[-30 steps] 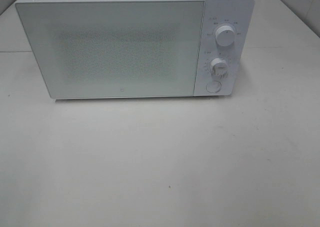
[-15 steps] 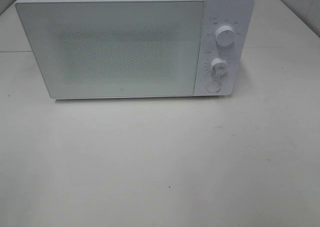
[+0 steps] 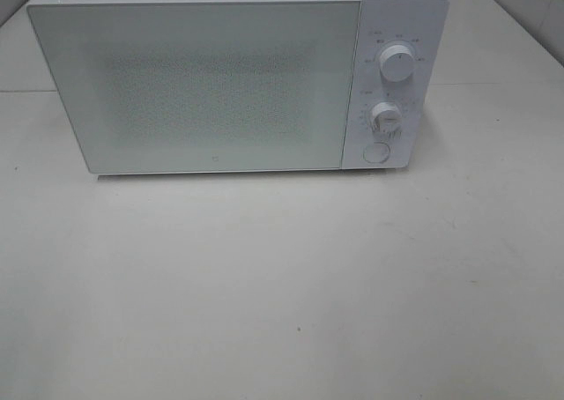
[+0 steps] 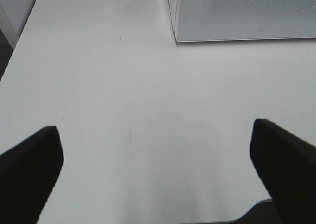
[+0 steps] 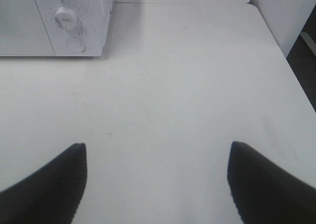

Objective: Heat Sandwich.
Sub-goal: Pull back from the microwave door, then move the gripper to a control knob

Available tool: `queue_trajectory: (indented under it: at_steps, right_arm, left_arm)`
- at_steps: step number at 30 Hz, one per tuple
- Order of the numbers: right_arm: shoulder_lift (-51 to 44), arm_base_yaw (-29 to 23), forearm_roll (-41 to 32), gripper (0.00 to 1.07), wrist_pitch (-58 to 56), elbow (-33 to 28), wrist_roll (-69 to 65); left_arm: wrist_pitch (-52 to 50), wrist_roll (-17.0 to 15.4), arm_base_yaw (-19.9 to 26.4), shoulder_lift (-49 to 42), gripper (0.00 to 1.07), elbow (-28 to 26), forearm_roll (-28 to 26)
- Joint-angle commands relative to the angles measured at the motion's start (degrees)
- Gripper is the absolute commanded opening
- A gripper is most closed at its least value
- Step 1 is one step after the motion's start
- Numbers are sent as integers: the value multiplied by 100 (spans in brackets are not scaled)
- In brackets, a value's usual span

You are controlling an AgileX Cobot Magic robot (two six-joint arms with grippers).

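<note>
Jaws of the left gripper (image 4: 154, 127) spread wide, nothing between them; dark fingers (image 4: 29, 169) hang over bare white table (image 4: 123, 86), with the left front corner of the microwave (image 4: 247, 17) ahead. Microwave stands at the back of the table: door (image 3: 194, 87) shut, pale and speckled, on the left; to its right the panel with upper knob (image 3: 398, 65), lower knob (image 3: 386, 116) and round button (image 3: 376, 152) beneath. Right gripper (image 5: 157, 145) jaws also spread, holding nothing, over the table out from the panel end; sandwich shows in no view, so its place cannot be told.
</note>
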State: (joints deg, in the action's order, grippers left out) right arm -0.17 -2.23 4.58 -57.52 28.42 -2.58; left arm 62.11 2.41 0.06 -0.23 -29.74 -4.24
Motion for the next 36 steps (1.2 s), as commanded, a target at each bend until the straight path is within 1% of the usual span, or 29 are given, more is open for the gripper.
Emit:
queue_trajectory:
  at_steps: [1, 7, 14, 18, 24, 26, 32, 36]
  right_arm:
    - [-166, 23, -29, 75, 40, -6, 52]
    - [-166, 23, -34, 75, 57, 6, 52]
    - [69, 23, -52, 75, 338, 229, 52]
    - [498, 23, -52, 75, 762, 229, 52]
    - [905, 23, -52, 75, 1283, 229, 52]
    - [1186, 23, -52, 75, 1616, 229, 52]
    - [1644, 23, -52, 75, 2080, 229, 52]
    - [2166, 23, -52, 75, 2510, 229, 52]
  left_arm:
    - [-74, -40, -11, -138, 98, 11, -29]
    - [-74, -40, -11, -138, 98, 11, -29]
    - [-74, -40, -11, -138, 98, 11, -29]
    - [-74, -40, -11, -138, 98, 11, -29]
    - [-74, -40, -11, -138, 98, 11, -29]
    - [-74, -40, -11, -138, 98, 11, -29]
    - [-74, -40, -11, -138, 98, 11, -29]
    - [-74, -40, -11, -138, 98, 11, -29]
